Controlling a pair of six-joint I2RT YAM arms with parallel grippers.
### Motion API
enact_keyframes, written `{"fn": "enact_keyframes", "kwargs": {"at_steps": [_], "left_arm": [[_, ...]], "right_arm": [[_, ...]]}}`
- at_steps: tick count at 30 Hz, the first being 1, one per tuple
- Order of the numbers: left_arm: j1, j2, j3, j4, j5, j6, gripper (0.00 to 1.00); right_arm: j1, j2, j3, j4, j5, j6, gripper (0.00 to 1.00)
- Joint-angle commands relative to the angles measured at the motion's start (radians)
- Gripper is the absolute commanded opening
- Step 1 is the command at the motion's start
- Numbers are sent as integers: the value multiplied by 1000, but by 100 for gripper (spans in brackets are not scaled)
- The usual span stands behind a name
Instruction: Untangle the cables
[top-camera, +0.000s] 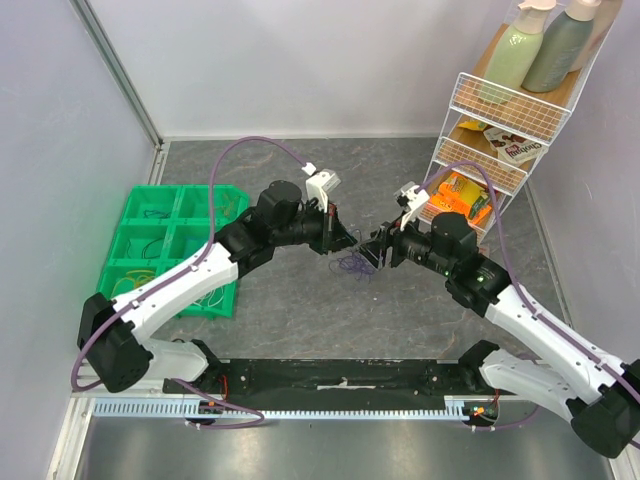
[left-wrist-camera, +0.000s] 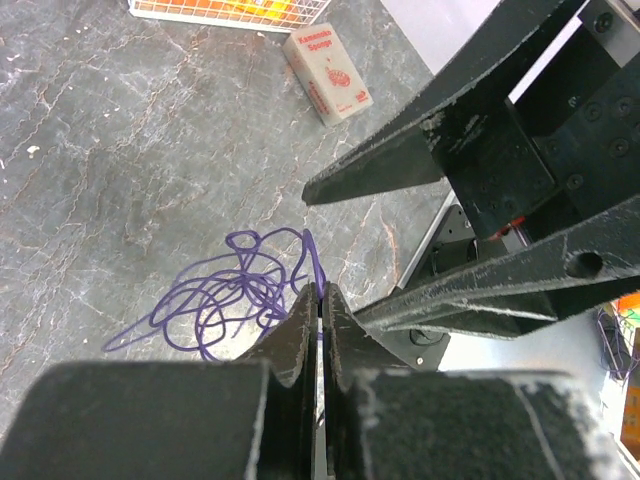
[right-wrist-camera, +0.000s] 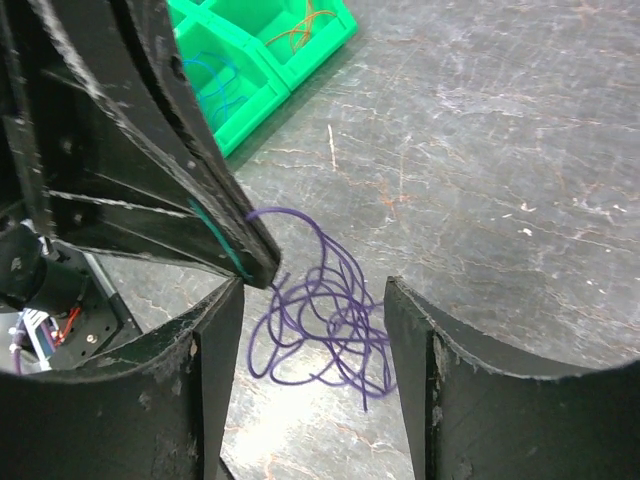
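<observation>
The cables show as one loose purple tangle (top-camera: 352, 266) hanging in the air from the left gripper, between the two grippers. My left gripper (top-camera: 343, 240) is shut on a strand of it; in the left wrist view the purple cable (left-wrist-camera: 230, 300) rises into the closed tips of the left gripper (left-wrist-camera: 320, 297). My right gripper (top-camera: 375, 252) is open, and in the right wrist view the right gripper (right-wrist-camera: 312, 335) straddles the tangle (right-wrist-camera: 325, 320) without touching it. The left gripper's fingers (right-wrist-camera: 200, 170) hold the strand's top just above and left of the right gripper's left finger. No other colours show in the tangle.
A green compartment tray (top-camera: 150, 250) with thin wires sits at the left. A white wire rack (top-camera: 500, 130) with bottles and packets stands at the back right, and a small sponge box (left-wrist-camera: 327, 78) lies near its foot. Walls close in the left, back and right.
</observation>
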Motion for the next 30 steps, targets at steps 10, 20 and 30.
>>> {"fn": "enact_keyframes", "kwargs": {"at_steps": [10,20,30], "left_arm": [[-4,-52,39,1,49,38,2],[-4,-93,16,64,177,-36,2],[-5,-322,-43,-36,61,-12,2]], "right_arm": [[4,-7,-61,61,53,-12,63],[30,93,-117,231,319,98,62],[15,226,-133,251,743,238,58]]}}
